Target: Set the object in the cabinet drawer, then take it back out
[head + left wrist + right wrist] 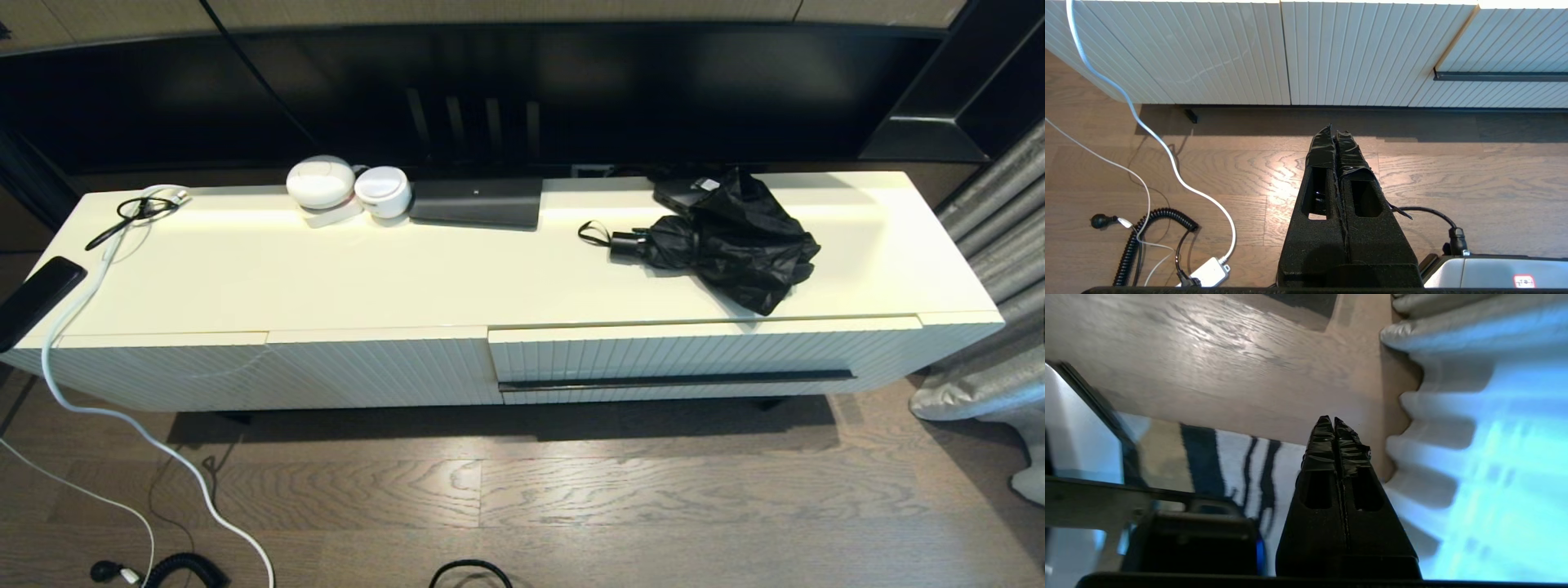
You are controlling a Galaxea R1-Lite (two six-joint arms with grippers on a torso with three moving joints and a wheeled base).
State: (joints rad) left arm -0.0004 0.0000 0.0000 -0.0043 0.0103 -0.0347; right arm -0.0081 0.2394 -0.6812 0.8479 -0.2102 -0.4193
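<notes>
Left gripper (1334,132): jaws pressed together, empty; held low and level over the wood floor (1453,171), tips aimed at the ribbed cabinet front ahead. White cable (1167,151) and coiled black cord (1133,241) lie on the floor off to one side of the jaws.

Right gripper (1334,424): jaws closed tight, empty; pointed over wood floor, with a pale grey curtain (1433,433) just beside the tips.

Head view only, with neither arm in it: umbrella (727,237), black and rumpled, lies on the cream tabletop (326,278), well away from both sets of jaws. Cabinet drawer (694,359) is below it, closed, with its black handle bar (678,380) across the front. White round devices (347,189) and a flat black box (478,202) sit toward the back edge.
</notes>
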